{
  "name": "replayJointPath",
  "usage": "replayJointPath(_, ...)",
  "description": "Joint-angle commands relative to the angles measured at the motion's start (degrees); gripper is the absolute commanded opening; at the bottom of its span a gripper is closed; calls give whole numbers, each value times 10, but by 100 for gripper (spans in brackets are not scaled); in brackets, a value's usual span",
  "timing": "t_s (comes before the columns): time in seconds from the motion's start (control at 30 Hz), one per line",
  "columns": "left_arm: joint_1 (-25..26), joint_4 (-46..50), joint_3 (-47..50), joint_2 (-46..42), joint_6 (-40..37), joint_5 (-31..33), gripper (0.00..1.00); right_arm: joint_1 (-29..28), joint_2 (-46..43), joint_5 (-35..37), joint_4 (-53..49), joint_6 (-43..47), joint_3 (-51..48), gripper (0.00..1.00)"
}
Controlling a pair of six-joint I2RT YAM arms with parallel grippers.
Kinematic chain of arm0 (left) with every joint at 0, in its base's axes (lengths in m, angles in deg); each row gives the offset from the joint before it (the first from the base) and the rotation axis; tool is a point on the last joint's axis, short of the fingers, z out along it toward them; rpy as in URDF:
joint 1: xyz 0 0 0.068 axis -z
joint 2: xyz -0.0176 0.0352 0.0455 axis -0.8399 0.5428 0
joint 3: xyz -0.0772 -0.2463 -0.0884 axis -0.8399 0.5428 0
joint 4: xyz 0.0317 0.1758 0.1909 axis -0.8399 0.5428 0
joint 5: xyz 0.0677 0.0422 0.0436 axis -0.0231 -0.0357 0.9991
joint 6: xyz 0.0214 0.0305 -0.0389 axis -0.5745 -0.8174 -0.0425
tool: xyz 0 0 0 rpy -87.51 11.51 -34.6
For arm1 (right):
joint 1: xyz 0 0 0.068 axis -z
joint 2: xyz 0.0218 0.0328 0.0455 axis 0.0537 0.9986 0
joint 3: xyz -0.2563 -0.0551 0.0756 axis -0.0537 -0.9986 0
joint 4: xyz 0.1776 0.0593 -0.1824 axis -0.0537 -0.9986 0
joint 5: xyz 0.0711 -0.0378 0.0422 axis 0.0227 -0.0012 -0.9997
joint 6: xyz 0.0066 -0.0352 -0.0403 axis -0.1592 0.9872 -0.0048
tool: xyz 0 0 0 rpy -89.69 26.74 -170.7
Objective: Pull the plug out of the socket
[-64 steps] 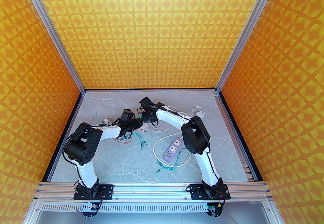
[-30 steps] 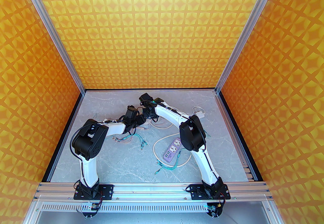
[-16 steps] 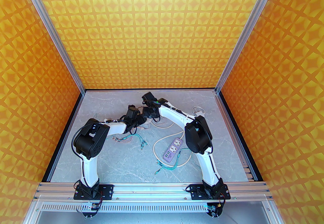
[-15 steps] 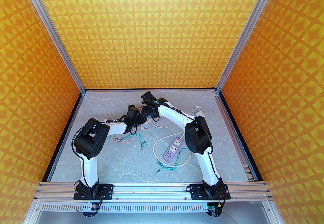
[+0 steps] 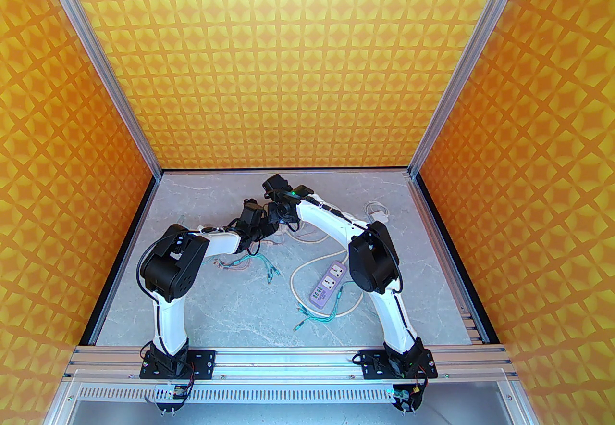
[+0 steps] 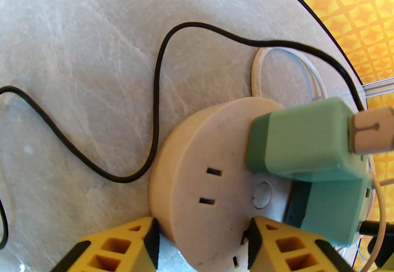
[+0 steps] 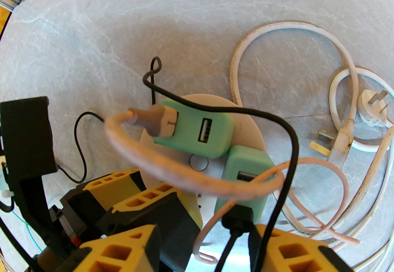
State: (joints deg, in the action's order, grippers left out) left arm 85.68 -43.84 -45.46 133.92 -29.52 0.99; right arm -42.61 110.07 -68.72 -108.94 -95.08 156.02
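Left wrist: left gripper (image 6: 201, 235) pinches round socket (image 6: 197, 172) at its rim; beige-cabled green plug (image 6: 298, 141) seated in it. Right wrist adds right gripper (image 7: 204, 243), spread, just short of black-cabled green plug (image 7: 246, 178). Top external: both meet over bench (image 5: 230, 307) centre, toward far edge.

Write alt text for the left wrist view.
Yellow fingers of the left gripper pinch a round beige socket. Two green plugs sit in it: the upper plug carries a beige USB connector, the lower plug a black lead. A black cable snakes across the grey table.
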Motion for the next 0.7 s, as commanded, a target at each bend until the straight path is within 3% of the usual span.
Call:
replayJointPath(0.0,28,168,62,45,26,-11,49,-2,21,-16,8,9,-10,48)
replayJointPath(0.47,38,163,67,14,68,-14,50,15,-16,13,29,9,-49,49)
replayJointPath(0.67,9,165,82,-53,45,-28,60,23,-39,-17,45,40,-59,52)
